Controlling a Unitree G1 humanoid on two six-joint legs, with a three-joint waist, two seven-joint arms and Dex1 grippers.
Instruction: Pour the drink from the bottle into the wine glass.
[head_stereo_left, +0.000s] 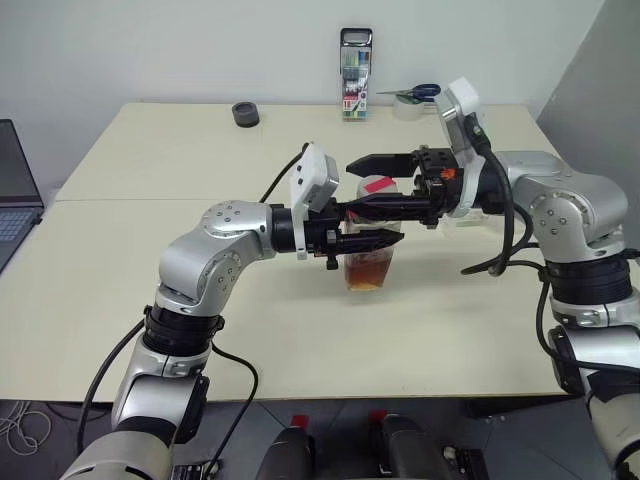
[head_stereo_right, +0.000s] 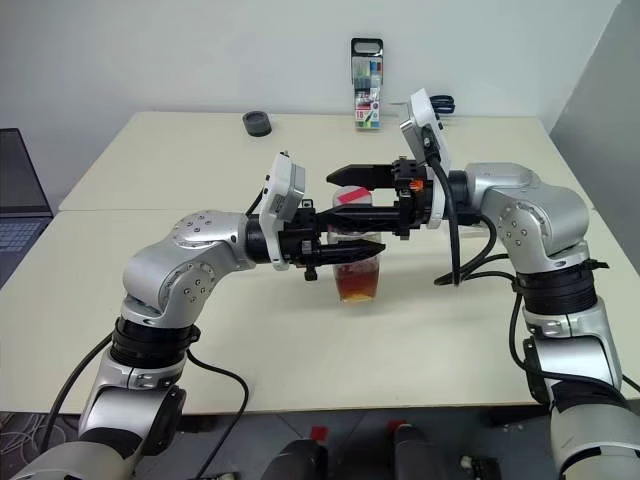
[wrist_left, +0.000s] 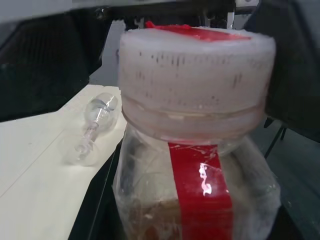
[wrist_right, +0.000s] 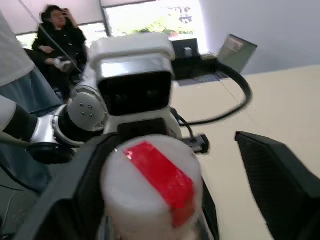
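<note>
Two arms are seen meeting at the centre of the left eye view, above a wide stretch of bare table (head_stereo_left: 150, 300). The bottle (head_stereo_left: 368, 262), with amber drink (head_stereo_left: 366, 272) in its lower half, is clamped between the fingers of the left gripper (head_stereo_left: 372, 240). The right gripper (head_stereo_left: 375, 185) is held with its jaws wide apart around the cap (head_stereo_left: 377, 184), one finger above and one below. A marker pack (head_stereo_left: 355, 75), scissors (head_stereo_left: 410, 93) and a dark round object (head_stereo_left: 245, 114) lie along the far edge at the upper middle; a laptop (head_stereo_left: 15, 195) sits at the left edge.

In the left wrist view, the bottle is seen close up, its cap at the upper centre and its red strip (wrist_left: 202, 192) below. The wine glass (wrist_left: 95, 127) is seen at the middle left, near the table's edge.

In the right wrist view, the cap sits at the lower centre between the spread black fingers (wrist_right: 280, 180). A seated person (wrist_right: 57, 37) is seen at the upper left.
</note>
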